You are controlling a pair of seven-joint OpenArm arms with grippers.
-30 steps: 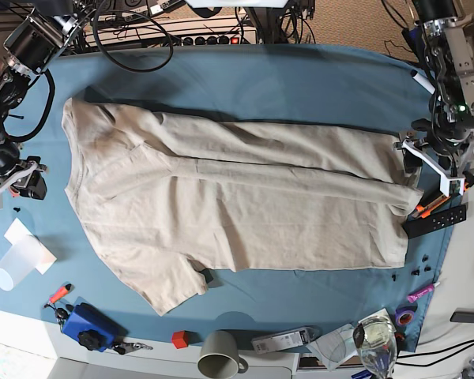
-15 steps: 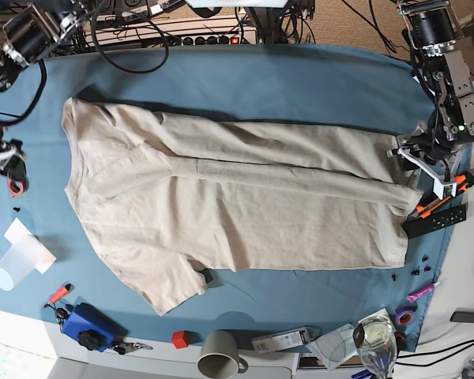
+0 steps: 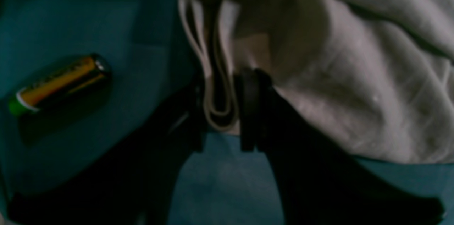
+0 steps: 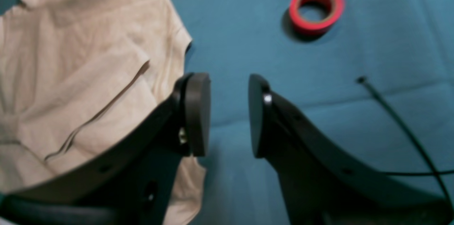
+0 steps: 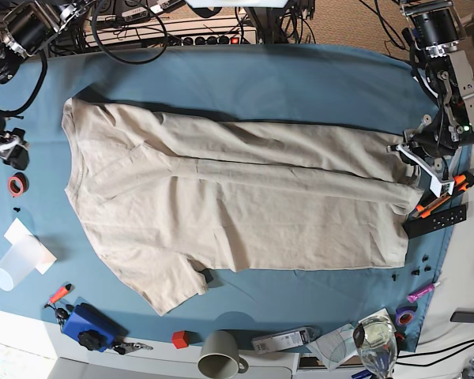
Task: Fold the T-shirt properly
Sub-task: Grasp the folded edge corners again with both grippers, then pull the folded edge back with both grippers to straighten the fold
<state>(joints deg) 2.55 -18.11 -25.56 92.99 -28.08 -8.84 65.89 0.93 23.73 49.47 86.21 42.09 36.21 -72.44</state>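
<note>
Free room and obstacles. The T-shirt is covering the middle of the blue cloth; the far strip is lying bare. A red tape roll is sitting beside the right gripper. A battery is lying beside the left gripper. A cup and clutter are crowding the near edge.

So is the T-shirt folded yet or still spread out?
Partly folded: the T-shirt lies spread lengthwise across the table cloth, one long side turned over the body. The left gripper is part open over its hem.

base: bright, even | left wrist: dim, blurred | right wrist: soft focus
</note>
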